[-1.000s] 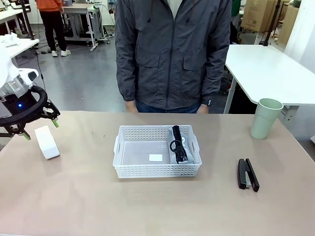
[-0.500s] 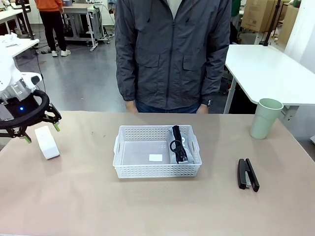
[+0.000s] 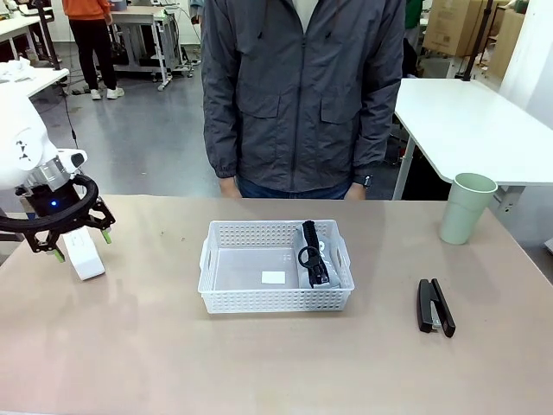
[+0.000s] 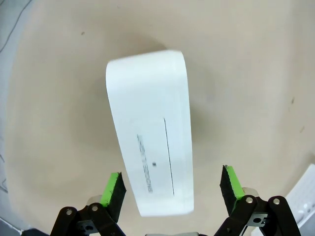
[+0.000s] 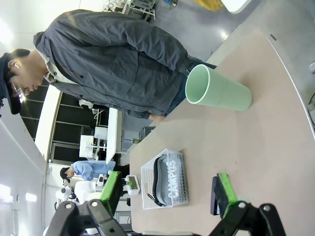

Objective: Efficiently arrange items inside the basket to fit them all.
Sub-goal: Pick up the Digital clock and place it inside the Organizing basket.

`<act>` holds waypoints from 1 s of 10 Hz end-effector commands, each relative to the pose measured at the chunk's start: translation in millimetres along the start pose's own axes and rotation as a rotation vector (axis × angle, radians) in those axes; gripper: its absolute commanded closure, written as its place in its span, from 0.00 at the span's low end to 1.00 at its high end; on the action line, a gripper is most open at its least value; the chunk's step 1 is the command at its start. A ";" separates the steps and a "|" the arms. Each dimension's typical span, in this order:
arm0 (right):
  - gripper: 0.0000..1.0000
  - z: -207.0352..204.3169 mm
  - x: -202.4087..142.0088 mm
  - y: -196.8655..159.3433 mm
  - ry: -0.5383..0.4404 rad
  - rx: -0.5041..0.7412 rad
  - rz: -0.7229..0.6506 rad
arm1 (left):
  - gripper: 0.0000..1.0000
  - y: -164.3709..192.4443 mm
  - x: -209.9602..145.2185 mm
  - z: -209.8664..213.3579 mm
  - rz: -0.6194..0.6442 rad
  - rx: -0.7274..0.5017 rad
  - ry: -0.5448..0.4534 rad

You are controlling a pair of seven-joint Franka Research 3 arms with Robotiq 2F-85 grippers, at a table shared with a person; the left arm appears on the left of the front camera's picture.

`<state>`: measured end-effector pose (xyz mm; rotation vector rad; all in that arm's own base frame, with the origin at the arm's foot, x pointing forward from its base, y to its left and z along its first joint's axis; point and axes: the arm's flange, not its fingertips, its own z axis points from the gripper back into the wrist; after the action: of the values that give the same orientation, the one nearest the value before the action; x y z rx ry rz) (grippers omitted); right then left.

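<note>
Your left gripper (image 3: 83,245) hangs far to the left of the basket (image 3: 276,301). Its jaws are spread wide and empty, with 1 green pad (image 4: 114,189) on each side of the small white box (image 3: 86,262) and neither visibly pressing it. From the front, the gripper's ring hides the top of the box. In the left wrist view, the grey print on the box is too faint to read.

Inside the basket, the grey pouch (image 3: 318,264) with its black strap lies along the right end. A white patch (image 3: 273,277) on the basket floor is too small to identify. The black stapler (image 3: 435,306) lies on the table (image 3: 173,363) right of the basket. The pale green cup (image 3: 467,207) stands upright farther right and behind.

Your right gripper (image 5: 169,191) is spread wide too and holds nothing; in its view, 1 finger covers part of the stapler.

The person (image 3: 302,95) stands behind the basket, hands mostly hidden by the table edge.
</note>
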<state>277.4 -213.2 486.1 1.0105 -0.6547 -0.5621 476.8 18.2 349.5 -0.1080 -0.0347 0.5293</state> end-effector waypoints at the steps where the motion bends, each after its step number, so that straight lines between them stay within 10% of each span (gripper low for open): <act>1: 0.00 0.3 2.7 0.4 -0.008 0.025 0.009 | 0.00 -0.3 13.8 -10.7 -0.005 0.019 0.006; 10: 0.00 0.3 2.7 0.4 -0.008 0.025 0.009 | 0.00 -2.3 25.5 -26.9 0.027 0.051 0.051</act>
<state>277.4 -213.2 486.1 1.0109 -0.6544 -0.5617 497.9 26.2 320.9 -0.0936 0.0379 0.5467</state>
